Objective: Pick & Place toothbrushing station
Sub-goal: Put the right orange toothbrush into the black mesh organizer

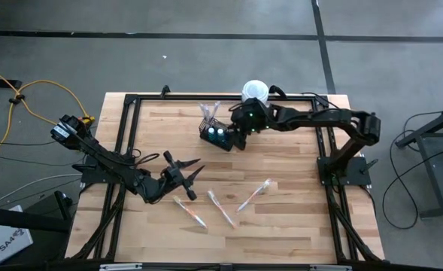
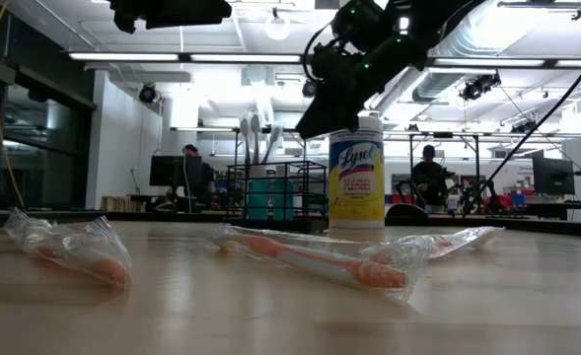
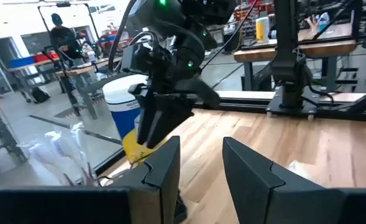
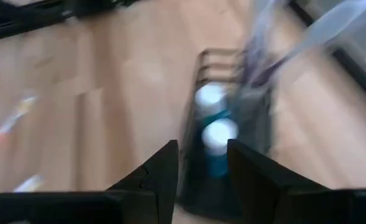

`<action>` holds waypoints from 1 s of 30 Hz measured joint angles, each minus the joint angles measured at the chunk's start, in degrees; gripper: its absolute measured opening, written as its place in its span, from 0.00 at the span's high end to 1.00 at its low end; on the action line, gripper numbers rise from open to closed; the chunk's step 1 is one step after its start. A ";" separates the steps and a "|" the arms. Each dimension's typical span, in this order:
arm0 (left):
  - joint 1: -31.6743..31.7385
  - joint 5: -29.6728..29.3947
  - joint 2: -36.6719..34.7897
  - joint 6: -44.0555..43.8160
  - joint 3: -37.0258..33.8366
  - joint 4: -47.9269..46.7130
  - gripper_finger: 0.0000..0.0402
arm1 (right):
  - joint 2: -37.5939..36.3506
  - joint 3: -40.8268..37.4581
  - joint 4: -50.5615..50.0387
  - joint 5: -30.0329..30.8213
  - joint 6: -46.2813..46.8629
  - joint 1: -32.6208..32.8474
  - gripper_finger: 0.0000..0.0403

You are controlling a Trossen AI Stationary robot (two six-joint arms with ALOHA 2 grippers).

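Note:
The black wire-mesh basket [image 1: 216,136] stands at the table's far middle, holding two teal tubes with pale tops [image 4: 212,124] and several wrapped toothbrushes [image 1: 210,113] standing upright. My right gripper [image 1: 240,140] hovers open just right of and above the basket [image 2: 275,192]; in its wrist view the fingers [image 4: 201,165] stand over the basket's near wall. Three wrapped toothbrushes [image 1: 189,212] [image 1: 222,208] [image 1: 254,194] lie flat on the table's near half. My left gripper [image 1: 185,162] is open and empty, left of them, pointing toward the basket.
A white-lidded, yellow-labelled canister [image 1: 255,90] stands upright just beyond the basket at the far edge; it also shows in the low view [image 2: 356,182]. A black frame rail [image 1: 221,98] runs around the tabletop. Bare wood lies between the basket and the lying toothbrushes.

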 joint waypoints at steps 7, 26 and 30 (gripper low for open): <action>0.00 6.02 -0.02 -5.70 0.00 -5.09 0.71 | -0.74 0.00 -4.60 -11.05 3.25 3.08 0.68; 0.44 23.15 0.00 -18.67 -0.02 -16.50 0.71 | -0.76 0.00 -19.90 2.07 -3.03 27.43 0.71; 0.46 23.13 0.00 -18.67 -0.02 -16.52 0.71 | -0.74 0.00 -26.21 4.25 -2.51 29.80 0.71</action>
